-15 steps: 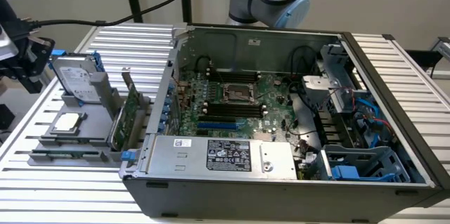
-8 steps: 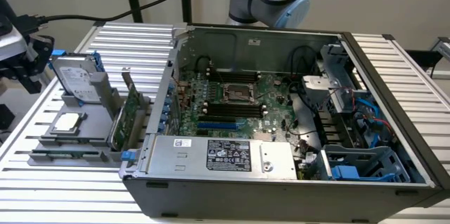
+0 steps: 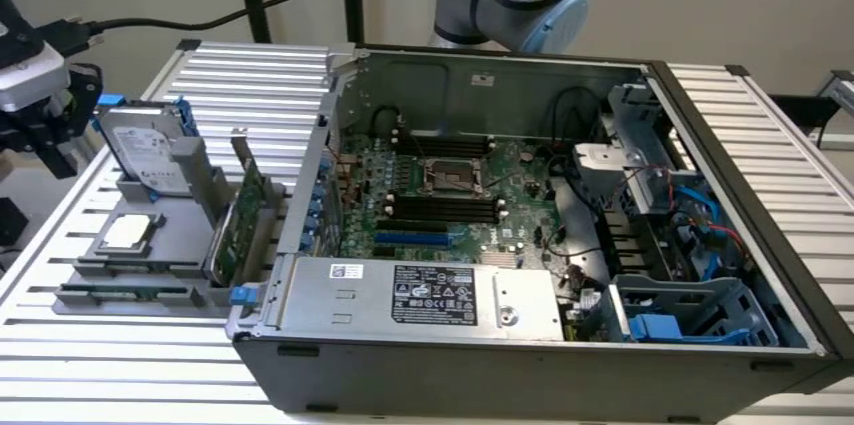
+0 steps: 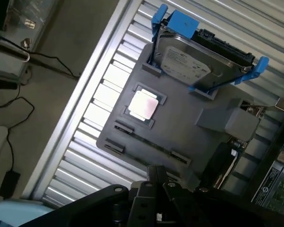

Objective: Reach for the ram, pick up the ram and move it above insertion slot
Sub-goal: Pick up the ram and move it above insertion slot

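One slatted counter (image 3: 747, 135) carries everything. Biggest on it is the open computer case (image 3: 534, 365). At its nine o'clock in the exterior view sits a gray tray (image 3: 180, 260). A hard drive (image 3: 140, 150) in a blue frame stands at the tray's twelve o'clock. My pincer (image 4: 156, 176) hangs above the tray; it is clenched. The ram (image 3: 127, 293) stands upright along the tray's six o'clock edge, apart from my pincer. A square chip (image 3: 124, 232) rests between ram and drive.

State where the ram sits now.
Exterior view's left: the ram sits in the grey holder, beside the processor chip, outside the computer case.
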Available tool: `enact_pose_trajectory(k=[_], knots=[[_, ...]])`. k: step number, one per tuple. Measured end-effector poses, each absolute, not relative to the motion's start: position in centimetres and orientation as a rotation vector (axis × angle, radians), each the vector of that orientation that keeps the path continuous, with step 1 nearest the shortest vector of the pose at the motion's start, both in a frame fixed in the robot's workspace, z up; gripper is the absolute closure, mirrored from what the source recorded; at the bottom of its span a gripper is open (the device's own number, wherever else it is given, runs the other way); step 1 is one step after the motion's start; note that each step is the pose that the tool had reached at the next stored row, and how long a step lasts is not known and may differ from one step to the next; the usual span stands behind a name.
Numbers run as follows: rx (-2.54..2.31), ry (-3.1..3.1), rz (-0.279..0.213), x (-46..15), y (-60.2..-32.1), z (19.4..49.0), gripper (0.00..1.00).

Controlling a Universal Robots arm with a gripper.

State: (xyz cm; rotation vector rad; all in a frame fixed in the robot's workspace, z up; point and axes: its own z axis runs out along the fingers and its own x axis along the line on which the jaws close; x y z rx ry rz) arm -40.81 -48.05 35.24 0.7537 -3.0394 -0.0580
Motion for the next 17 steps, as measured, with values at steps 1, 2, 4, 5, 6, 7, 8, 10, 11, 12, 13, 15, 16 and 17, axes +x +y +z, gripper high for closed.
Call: enact_pose_trajectory(k=[1,2,4,5,6,7,8,10,11,12,13,15,16,17], knots=[[0.781,-3.032,-0.058,-40.81,-48.05,35.24,0.89],[0.808,-3.025,-0.058,-40.81,-48.05,35.23,0.89],[0.865,-3.008,-0.057,-40.8,-48.05,35.23,0.89],[0.89,-3.001,-0.057,-40.8,-48.05,35.23,0.89],[0.919,-2.991,-0.057,-40.8,-48.05,35.22,0.89],[0.946,-2.983,-0.057,-40.8,-48.05,35.22,0.89],[0.973,-2.974,-0.057,-40.8,-48.05,35.22,0.89],[1.027,-2.955,-0.056,-40.81,-48.05,35.21,0.89],[1.053,-2.945,-0.056,-40.8,-48.05,35.21,0.89],[1.079,-2.936,-0.056,-40.81,-48.05,35.21,0.89],[1.105,-2.925,-0.056,-40.8,-48.05,35.21,0.89],[1.16,-2.904,-0.055,-40.8,-48.05,35.2,0.89],[1.186,-2.893,-0.055,-40.8,-48.05,35.2,0.89],[1.211,-2.882,-0.055,-40.8,-48.05,35.19,0.89]])
